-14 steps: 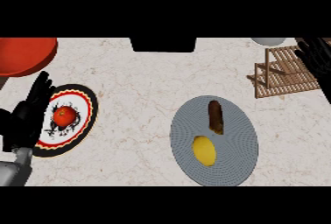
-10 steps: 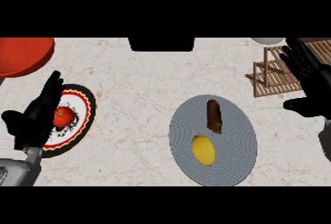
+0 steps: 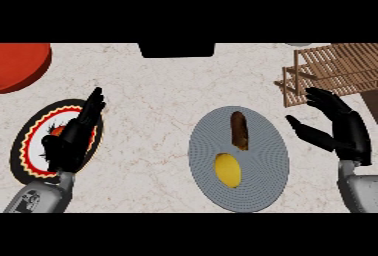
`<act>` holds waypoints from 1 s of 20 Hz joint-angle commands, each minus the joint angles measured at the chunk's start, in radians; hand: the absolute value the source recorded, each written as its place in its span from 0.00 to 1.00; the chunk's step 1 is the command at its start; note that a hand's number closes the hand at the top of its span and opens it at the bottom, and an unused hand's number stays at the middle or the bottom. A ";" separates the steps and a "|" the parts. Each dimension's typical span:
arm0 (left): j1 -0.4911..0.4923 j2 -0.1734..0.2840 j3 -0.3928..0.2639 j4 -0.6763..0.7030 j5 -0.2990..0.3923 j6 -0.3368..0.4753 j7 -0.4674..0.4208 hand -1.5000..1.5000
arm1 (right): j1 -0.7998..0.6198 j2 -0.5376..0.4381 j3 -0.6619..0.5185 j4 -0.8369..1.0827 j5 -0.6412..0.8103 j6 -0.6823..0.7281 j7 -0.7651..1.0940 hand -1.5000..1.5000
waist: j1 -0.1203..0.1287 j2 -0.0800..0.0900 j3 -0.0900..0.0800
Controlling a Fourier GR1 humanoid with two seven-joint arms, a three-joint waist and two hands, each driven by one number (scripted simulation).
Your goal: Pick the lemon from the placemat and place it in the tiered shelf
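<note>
A yellow lemon (image 3: pixel 227 169) lies on the lower part of a round grey placemat (image 3: pixel 262 185) in the middle of the counter. A brown oblong item (image 3: pixel 238 130) lies on the same mat above the lemon. The wooden tiered shelf (image 3: pixel 332 72) stands at the upper right. My right hand (image 3: pixel 342 132) hovers open just right of the placemat and below the shelf, fingers spread, apart from the lemon. My left hand (image 3: pixel 74 139) is open at the left, fingers pointing up, above a patterned plate.
A plate (image 3: pixel 29 137) with a red, black and white rim lies under my left hand, which hides what is on it. A large red round object (image 3: pixel 18 65) is at the upper left. A dark block (image 3: pixel 177 49) sits at the top centre.
My right hand has come down and leftward from the shelf toward the placemat's right edge. My left hand has shifted right over the patterned plate, hiding the red item there.
</note>
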 commanded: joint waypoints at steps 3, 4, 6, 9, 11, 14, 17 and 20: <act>0.007 -0.070 -0.054 0.051 -0.058 0.025 -0.034 0.50 | 0.178 0.197 -0.070 0.032 0.002 -0.188 -0.377 0.00 | 0.009 -0.007 0.001; 0.000 -0.065 -0.049 0.053 -0.054 0.002 -0.038 0.50 | 0.195 0.236 -0.052 -0.002 -0.016 -0.180 -0.401 0.00 | 0.014 -0.009 0.000; 0.006 -0.078 -0.028 0.047 -0.046 -0.012 -0.047 0.50 | 0.189 0.235 -0.058 0.033 -0.074 -0.070 -0.478 0.00 | 0.026 -0.009 0.000; -0.014 -0.079 -0.025 0.075 -0.050 -0.036 -0.043 0.50 | 0.217 0.141 0.064 -0.019 -0.012 0.067 -0.358 0.00 | 0.022 -0.010 -0.002; -0.062 -0.088 -0.016 0.075 -0.061 -0.018 0.012 0.50 | 0.192 0.082 0.096 -0.055 0.042 0.071 -0.246 0.00 | 0.023 -0.010 -0.002; -0.005 -0.123 -0.063 0.041 -0.110 0.022 -0.014 0.50 | 0.188 0.015 0.148 -0.150 0.133 0.066 -0.129 0.00 | 0.029 -0.011 -0.002; -0.066 -0.107 -0.016 0.094 -0.091 -0.019 -0.002 0.50 | 0.220 -0.050 0.177 -0.346 0.167 0.088 0.084 0.00 | 0.016 -0.012 -0.003; -0.023 -0.129 -0.037 0.080 -0.106 -0.011 -0.030 0.50 | 0.168 -0.109 0.220 -0.400 0.218 0.147 0.248 0.00 | 0.023 -0.012 -0.004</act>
